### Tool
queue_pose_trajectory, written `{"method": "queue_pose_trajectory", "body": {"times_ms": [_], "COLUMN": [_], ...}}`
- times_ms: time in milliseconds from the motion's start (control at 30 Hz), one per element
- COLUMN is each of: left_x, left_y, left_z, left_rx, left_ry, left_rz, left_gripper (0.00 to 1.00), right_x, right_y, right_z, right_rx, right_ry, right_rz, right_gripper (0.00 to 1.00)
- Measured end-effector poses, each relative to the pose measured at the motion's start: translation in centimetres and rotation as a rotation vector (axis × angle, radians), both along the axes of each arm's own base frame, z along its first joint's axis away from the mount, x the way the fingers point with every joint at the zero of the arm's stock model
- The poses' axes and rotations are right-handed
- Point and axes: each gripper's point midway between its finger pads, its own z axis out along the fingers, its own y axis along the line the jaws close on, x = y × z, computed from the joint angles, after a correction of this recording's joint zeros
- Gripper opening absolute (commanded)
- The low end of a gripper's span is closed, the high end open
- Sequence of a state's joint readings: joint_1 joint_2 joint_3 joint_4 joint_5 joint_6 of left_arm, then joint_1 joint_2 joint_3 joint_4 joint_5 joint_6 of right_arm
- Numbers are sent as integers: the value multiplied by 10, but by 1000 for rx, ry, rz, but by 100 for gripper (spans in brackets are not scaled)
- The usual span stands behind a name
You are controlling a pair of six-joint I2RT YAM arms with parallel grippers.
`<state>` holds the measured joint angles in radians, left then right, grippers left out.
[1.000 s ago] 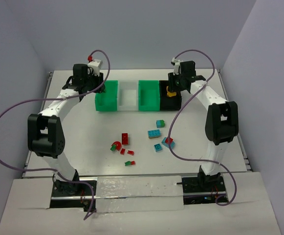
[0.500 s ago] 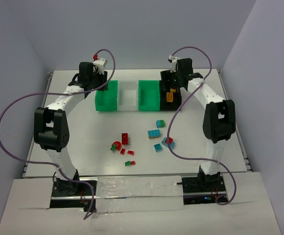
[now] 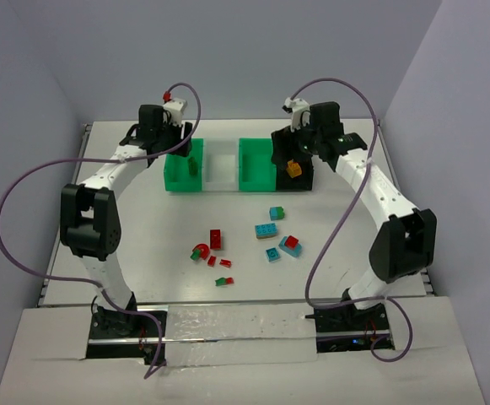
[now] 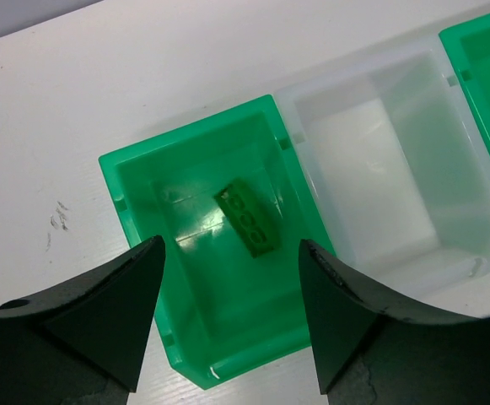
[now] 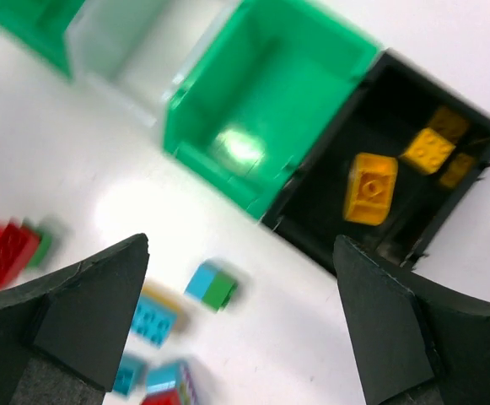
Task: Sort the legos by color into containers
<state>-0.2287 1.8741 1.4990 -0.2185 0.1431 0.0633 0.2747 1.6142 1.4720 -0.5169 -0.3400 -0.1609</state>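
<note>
My left gripper (image 3: 174, 145) hangs open over the left green container (image 3: 181, 181). In the left wrist view a green lego (image 4: 249, 221) lies loose on that container's floor (image 4: 219, 295), with the open gripper (image 4: 230, 245) above it and holding nothing. My right gripper (image 3: 300, 145) is open above the black container (image 3: 296, 182), where a yellow lego (image 3: 293, 168) rests. The right wrist view shows the open gripper (image 5: 240, 243) empty, and yellow legos (image 5: 371, 187) inside the black container (image 5: 396, 93).
A white container (image 3: 222, 173) and a second green container (image 3: 257, 179) stand between the other two. Loose legos lie mid-table: a cyan-green one (image 3: 276, 213), a cyan one (image 3: 266, 229), a red-cyan one (image 3: 291, 245), a red one (image 3: 216, 239) and a red curved one (image 3: 201, 251).
My left gripper moved over the left green container and opened, and the green lego now lies inside. My right gripper opened and let the yellow lego fall into the black container; its elbow swung right.
</note>
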Motion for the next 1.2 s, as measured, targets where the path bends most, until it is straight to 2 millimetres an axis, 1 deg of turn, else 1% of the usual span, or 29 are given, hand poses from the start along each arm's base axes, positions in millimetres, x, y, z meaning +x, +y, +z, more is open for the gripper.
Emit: {"method": "queue_pose_trajectory", "body": {"times_ms": [67,167,267,400,500,567,667,767,833,900,1067,1200], "left_x": [-3,-11,-27,-54,-80,-96,-114,-124,-128,-131,-137,-142], "left_y": [-1,-3,-12,-22,-24,-25,-28,-27,-24,-21,-22,-22], "left_z": [1,8,30,73,94,101,99,90,84,81,82,85], "left_rx": [-3,-12,-61,-145,-192,-217,-248,-285,-312,-333,-357,-361], "left_ry": [10,19,15,-33,-50,-53,-25,16,48,69,76,70], "left_rz": [-9,-30,-99,-205,-266,-301,-341,-361,-361,-357,-367,-372], "left_gripper": [79,85,86,86,87,87,87,89,91,91,92,93], "right_x": [-20,-49,-75,-105,-125,-135,-144,-150,-151,-150,-148,-148], "right_y": [8,19,29,44,55,61,69,73,74,72,65,60], "right_z": [-6,-24,-39,-50,-61,-69,-85,-101,-112,-122,-148,-164], "right_rx": [-26,-73,-135,-214,-272,-313,-365,-413,-439,-464,-528,-567], "right_ry": [13,64,102,125,145,155,175,198,209,223,256,273], "right_rz": [75,184,308,467,575,640,716,776,805,825,856,872], "right_gripper": [92,89,86,85,84,83,82,82,81,81,80,76]}}
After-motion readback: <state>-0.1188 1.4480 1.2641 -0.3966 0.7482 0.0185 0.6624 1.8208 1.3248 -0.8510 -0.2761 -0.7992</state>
